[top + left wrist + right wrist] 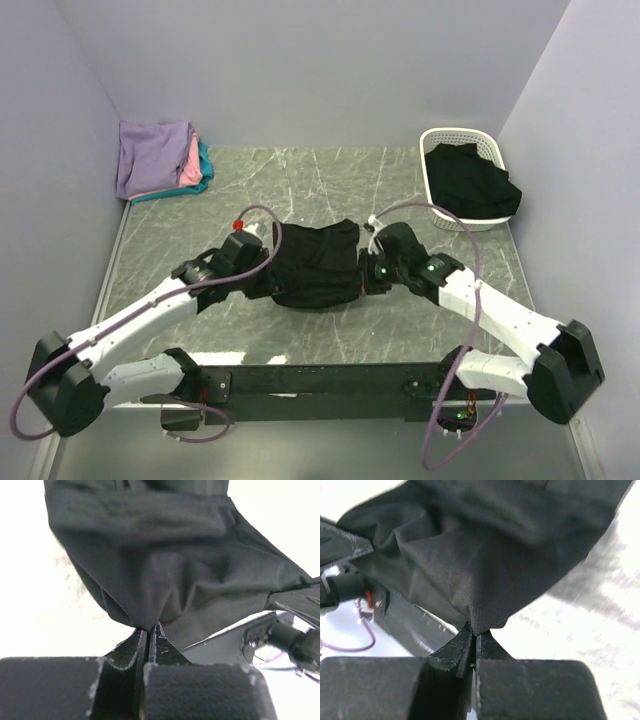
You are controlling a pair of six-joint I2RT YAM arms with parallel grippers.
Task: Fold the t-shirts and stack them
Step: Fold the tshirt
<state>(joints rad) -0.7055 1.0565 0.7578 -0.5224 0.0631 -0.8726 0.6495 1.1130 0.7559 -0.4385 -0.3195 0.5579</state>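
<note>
Your bench [330, 185] has three zones. In the far left corner is the finished pile: a folded lavender t-shirt [150, 155] on top, with a pink one [190, 162] and a teal one [205, 165] showing at its right edge. That makes three folded and stacked, as far as the top view lets you count. At the far right, the white basket [455, 133] holds loose heaped black cloth [472, 182], so there is at least one more shirt to do; I can't tell how many. In the centre, between the arms, is the black t-shirt [315, 265] you're working on. It is bunched into a rough rectangle with uneven edges, not a clean fold, and sits well apart from the pile. My read is that you're about mid-task: this shirt is mid-fold and not stacked, and the basket is not emptied. The left fingers [131, 647] are shut tight on the shirt's left edge, with a peak of fabric pinched at the tips and no gap visible between them. The cloth [165, 570] tents up from that pinch. The right fingers [451, 652] are the same on the right edge, clamped on a small peak with the fabric [485, 565] fanning out above. Both grips look shallow, holding only a nip of cloth, so I'd expect them to slip if you pull hard.
</note>
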